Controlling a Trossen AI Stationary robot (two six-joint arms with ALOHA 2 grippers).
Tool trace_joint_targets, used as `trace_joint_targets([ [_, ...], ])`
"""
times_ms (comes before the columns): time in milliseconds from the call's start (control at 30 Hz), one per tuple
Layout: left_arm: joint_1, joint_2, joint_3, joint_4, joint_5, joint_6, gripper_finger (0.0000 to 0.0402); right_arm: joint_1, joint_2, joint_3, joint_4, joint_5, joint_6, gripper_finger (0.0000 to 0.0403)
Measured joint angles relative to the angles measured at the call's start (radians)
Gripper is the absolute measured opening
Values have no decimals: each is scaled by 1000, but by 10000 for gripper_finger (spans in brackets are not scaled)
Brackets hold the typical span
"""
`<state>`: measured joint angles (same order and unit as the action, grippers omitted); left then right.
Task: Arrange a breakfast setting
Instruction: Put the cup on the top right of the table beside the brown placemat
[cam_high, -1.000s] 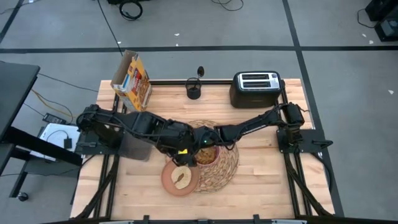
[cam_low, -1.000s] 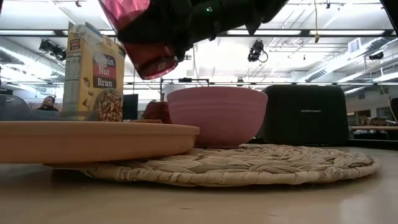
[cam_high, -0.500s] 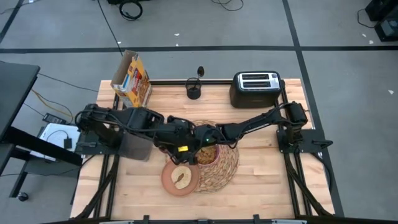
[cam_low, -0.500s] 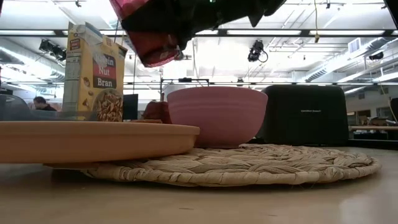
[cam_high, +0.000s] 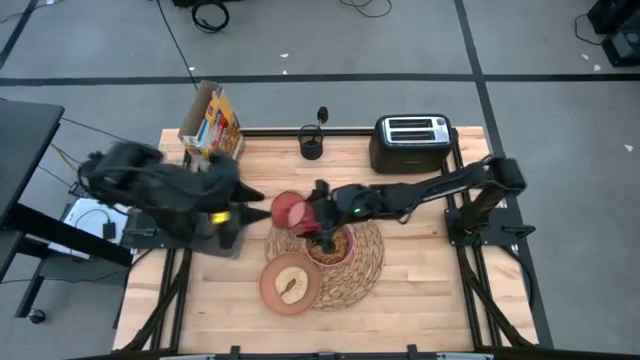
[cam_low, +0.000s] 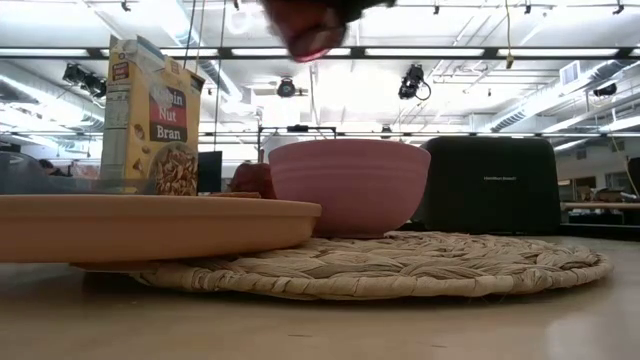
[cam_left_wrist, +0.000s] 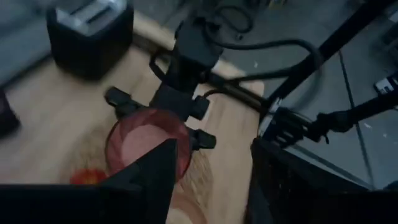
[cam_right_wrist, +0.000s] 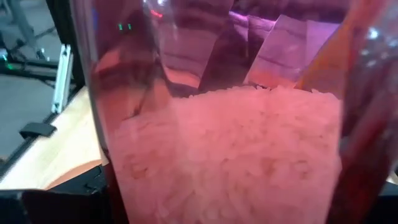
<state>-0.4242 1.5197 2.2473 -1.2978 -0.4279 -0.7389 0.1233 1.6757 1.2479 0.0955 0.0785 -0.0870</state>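
Cup: we see the pink cup (cam_high: 291, 210) clamped in the right tool (cam_high: 312, 212), lifted above the mat's (cam_high: 362, 272) far left edge, white grains inside.
Left tool: ours (cam_high: 238, 196) sits pulled back near the worktop's (cam_high: 430, 300) left edge, fingers apart, empty.
Bowl: the bowl (cam_low: 349, 186) stands on the mat.
Plate: the plate (cam_high: 290, 286) with toast (cam_high: 292, 284) overlaps the mat's near left edge.

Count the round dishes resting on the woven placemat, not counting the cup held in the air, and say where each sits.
2. The pink bowl sits near the placemat's middle. The salmon-brown plate overlaps its edge on the left arm's side, toast on it. Others may be hidden beneath the right arm.
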Motion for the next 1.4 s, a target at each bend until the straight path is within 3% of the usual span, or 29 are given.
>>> trace_joint_targets([
  [100, -59, -51, -55, 71, -108, 92, 215, -10, -112, -111, 8, 38, 51, 339],
  [233, -76, -71, -129, 161, -152, 182, 215, -12, -272, -309, 53, 150, 94, 339],
  [400, -15, -59, -251, 330, -152, 282, 215, -24, -412, -574, 255, 266, 182, 339],
  [567, 76, -60, -393, 562, -150, 332, 215, -87, -424, -805, 506, 324, 226, 339],
  [867, 154, -58, -579, 737, -123, 248, 215, -276, -216, -1050, 1026, 291, 162, 339],
  [1100, 170, -59, -676, 868, -123, 241, 215, -332, 54, -1077, 1361, 208, 89, 339],
  [1200, 177, -59, -686, 844, -124, 199, 215, -356, 158, -1063, 1474, 208, 86, 339],
  [1400, 174, -59, -686, 830, -126, 173, 215, -381, 254, -1028, 1466, 208, 109, 339],
])
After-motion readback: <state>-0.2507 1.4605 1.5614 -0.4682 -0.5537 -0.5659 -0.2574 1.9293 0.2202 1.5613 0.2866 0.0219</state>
